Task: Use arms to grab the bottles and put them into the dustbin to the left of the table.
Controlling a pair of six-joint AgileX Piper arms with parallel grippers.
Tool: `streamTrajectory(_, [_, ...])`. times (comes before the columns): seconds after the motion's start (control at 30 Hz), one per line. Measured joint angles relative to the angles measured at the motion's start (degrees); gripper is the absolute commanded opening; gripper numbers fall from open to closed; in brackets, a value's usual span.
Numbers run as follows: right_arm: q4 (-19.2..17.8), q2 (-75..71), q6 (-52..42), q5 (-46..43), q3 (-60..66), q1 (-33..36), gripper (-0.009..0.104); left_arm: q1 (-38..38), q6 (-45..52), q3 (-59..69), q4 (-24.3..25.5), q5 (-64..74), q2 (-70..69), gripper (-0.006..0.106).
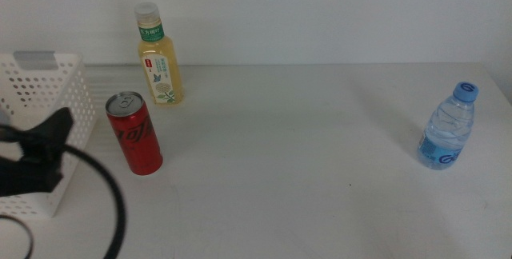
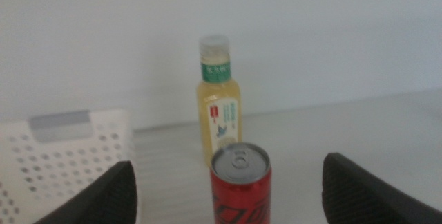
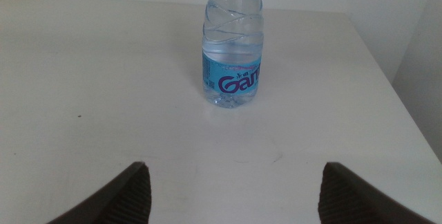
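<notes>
The can [image 1: 134,133] stood upright on the table [image 1: 320,147], just beside the dustbin [image 1: 40,99] at the left; the yellow bottle [image 1: 159,53] stood upright just behind it, near but apart, and the water bottle [image 1: 448,127] stood well apart at the right. All three remained outside the dustbin. The can was judged the step in hand. A good grasp would centre the jaws on its body below the rim, advance level until the can sat between them, and close without nudging it toward the yellow bottle or the basket wall.

The left gripper [image 2: 228,193] was released: in the left wrist view its jaws stood wide apart, with the can's top between them but farther off, untouched. In the middle view the left arm [image 1: 36,159] entered from the left, in front of the dustbin and short of the can, its cable looping below.

The right gripper [image 3: 235,189] was likewise released, its jaws spread, facing the water bottle from a distance; it did not appear in the middle view.
</notes>
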Motion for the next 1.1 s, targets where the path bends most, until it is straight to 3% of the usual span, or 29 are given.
streamTrajectory(0.3, [0.0,0.0,0.0,0.0,0.0,0.0,0.063,-0.95,-2.46,2.14,0.0,-8.92,13.54,0.085])
streamTrajectory(0.7, [0.0,0.0,0.0,0.0,0.0,0.0,0.063,-4.78,-5.04,16.24,0.11,-35.97,22.58,0.085])
streamTrajectory(1.1, [0.0,0.0,0.0,0.05,0.0,0.0,0.063,-4.83,-7.91,17.28,0.59,-39.95,24.47,0.085])
